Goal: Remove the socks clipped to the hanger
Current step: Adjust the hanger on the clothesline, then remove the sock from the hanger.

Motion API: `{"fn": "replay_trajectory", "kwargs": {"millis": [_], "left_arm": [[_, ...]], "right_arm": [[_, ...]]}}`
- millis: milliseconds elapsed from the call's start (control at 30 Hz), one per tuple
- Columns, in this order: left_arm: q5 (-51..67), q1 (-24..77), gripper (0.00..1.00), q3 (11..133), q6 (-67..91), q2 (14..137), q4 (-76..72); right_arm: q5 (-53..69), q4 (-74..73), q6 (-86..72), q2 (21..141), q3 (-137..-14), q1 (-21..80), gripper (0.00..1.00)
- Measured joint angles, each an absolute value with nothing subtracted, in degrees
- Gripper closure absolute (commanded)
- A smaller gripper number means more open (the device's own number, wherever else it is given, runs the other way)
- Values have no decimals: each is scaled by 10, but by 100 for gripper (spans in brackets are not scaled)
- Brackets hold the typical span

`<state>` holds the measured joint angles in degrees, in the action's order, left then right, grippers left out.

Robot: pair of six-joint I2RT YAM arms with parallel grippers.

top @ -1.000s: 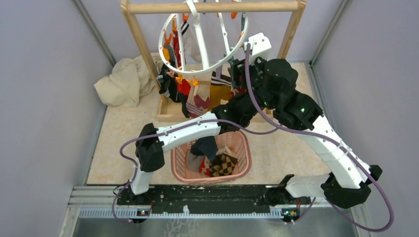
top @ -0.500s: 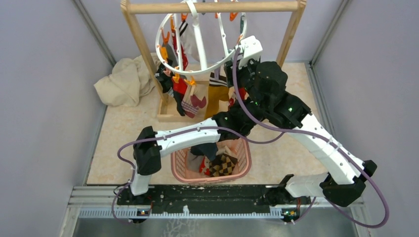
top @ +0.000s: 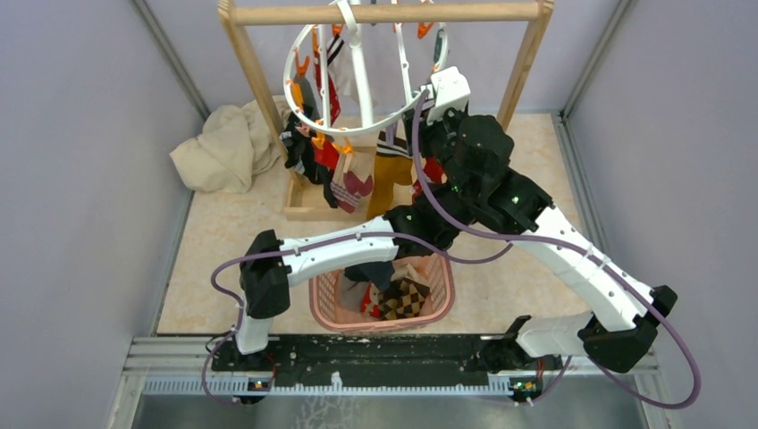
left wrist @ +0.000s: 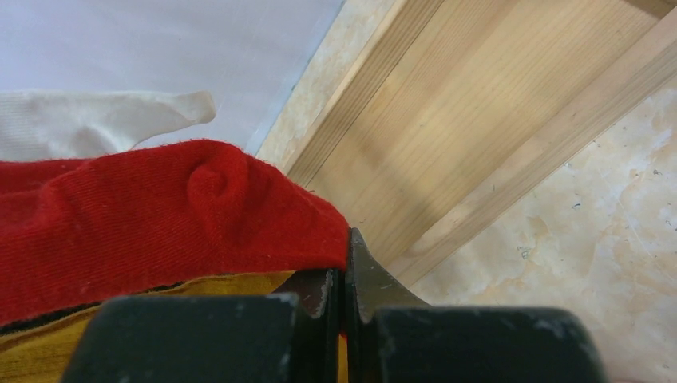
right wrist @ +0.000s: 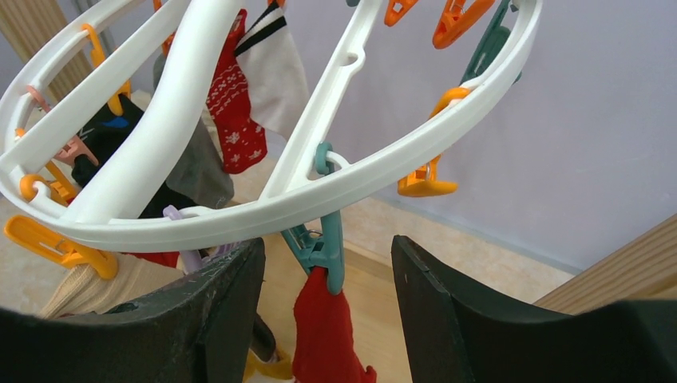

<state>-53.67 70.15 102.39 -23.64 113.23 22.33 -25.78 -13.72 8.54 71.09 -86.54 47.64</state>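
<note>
The white ring hanger (top: 308, 121) hangs from the wooden rail, with socks (top: 353, 183) clipped along its near rim. In the right wrist view the ring (right wrist: 263, 207) crosses just above my open right gripper (right wrist: 327, 259). Its fingers (right wrist: 227, 299) stand either side of a teal clip (right wrist: 326, 239) that holds a red sock (right wrist: 327, 335). In the top view my right gripper (top: 432, 121) is at the ring's right side. My left gripper (left wrist: 345, 275) is shut on a fold of a red sock (left wrist: 160, 211), with mustard fabric (left wrist: 120, 335) just below. In the top view it is hidden under the right arm.
The wooden rail frame (top: 384, 12) has its base board (left wrist: 447, 128) just behind the left gripper. A pink slotted basket (top: 442, 299) with several socks sits near the arm bases. A beige cloth (top: 223, 147) lies at the back left. Grey walls close both sides.
My right arm has moved left and back towards the ring. The hanger and its socks have hardly moved. The left arm has shifted slightly.
</note>
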Motion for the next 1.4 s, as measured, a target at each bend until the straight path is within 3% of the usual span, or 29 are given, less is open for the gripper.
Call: {"fn": "replay_trajectory", "kwargs": {"millis": [767, 1400], "left_arm": [[-540, 708, 100, 1024, -236, 1124, 223], [-540, 708, 100, 1024, -236, 1123, 223]], "right_arm": [[-296, -39, 127, 736, -821, 487, 40], [-297, -10, 146, 738, -817, 487, 28]]}}
